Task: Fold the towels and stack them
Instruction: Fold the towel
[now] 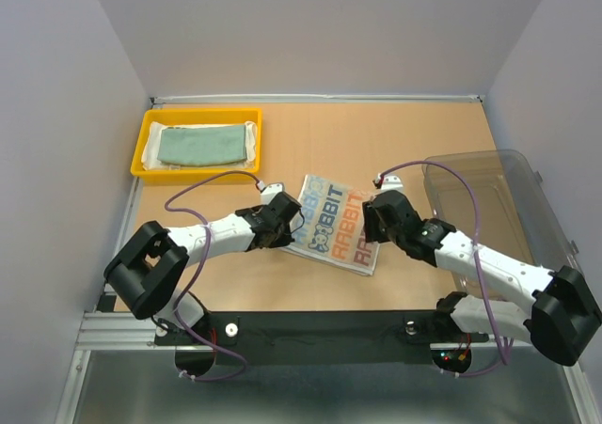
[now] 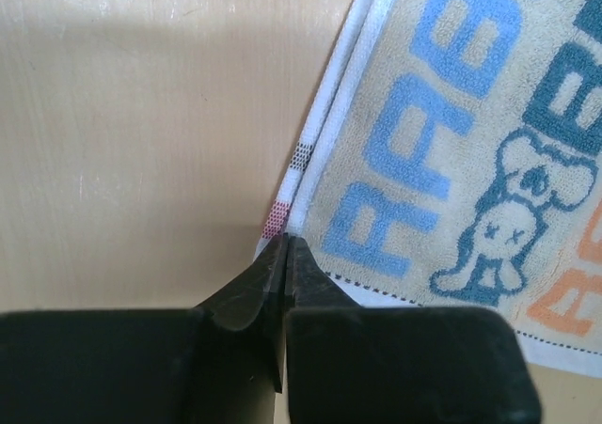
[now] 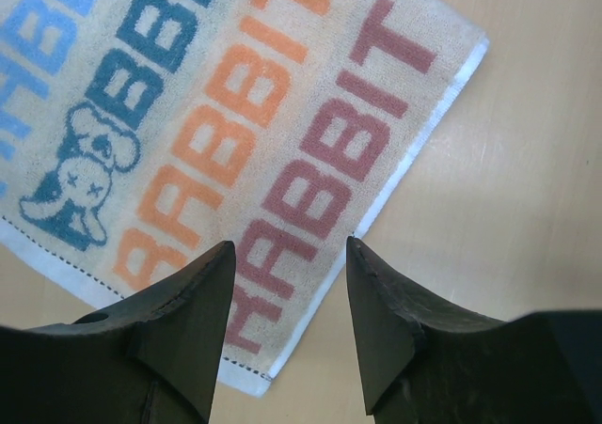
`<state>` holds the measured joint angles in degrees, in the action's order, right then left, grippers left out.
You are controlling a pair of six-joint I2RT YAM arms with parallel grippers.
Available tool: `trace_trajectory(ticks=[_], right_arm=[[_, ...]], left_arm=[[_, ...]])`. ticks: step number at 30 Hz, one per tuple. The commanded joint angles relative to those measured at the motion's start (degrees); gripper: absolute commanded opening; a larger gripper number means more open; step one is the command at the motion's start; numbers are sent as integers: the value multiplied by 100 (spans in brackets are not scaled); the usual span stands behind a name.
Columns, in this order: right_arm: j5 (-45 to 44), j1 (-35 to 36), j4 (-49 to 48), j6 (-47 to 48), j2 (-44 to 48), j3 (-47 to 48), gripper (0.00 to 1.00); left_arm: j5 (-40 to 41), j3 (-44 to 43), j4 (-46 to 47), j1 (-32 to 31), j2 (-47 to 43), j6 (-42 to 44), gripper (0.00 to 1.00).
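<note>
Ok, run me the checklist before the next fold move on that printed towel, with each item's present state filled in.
1. Left end effector shut on a corner of the printed towel: ok.
2. Right end effector gripping its side of the towel: not ok, its jaws stand open over the towel's edge.
3. Towel lying flat, print facing up: ok.
4. Both layers caught in the left pinch: cannot tell. Two edges run into the closed tips.
5. Stack in the yellow tray ready to receive, pale green towel lying flat on top: ok.
</note>
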<state>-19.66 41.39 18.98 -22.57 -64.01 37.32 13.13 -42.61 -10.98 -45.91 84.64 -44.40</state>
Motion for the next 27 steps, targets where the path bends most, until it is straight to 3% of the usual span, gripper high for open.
trace_trajectory(ticks=[1, 4, 16, 18, 19, 20, 27], right_arm=[[-214, -52, -246, -116, 117, -111, 56], [-284, -78, -255, -169, 125, -137, 56], [-310, -324, -255, -353, 169, -260, 56], [-284, -350, -263, -354, 161, -260, 56], [-275, -359, -264, -354, 152, -269, 56], [-266, -359, -264, -354, 160, -260, 56], [-179, -403, -281, -362, 248, -348, 56]], left_arm=[[102, -212, -123, 3, -140, 63, 7], [138, -318, -289, -6, -211, 90, 0], [358, -441, -906, 3, -563, 107, 0], [191, -362, -818, 3, -528, 116, 7], [147, -353, -696, -6, -475, 107, 23], [112, -336, -634, 3, -440, 116, 27], [-100, -476, -379, 3, 43, 213, 30]])
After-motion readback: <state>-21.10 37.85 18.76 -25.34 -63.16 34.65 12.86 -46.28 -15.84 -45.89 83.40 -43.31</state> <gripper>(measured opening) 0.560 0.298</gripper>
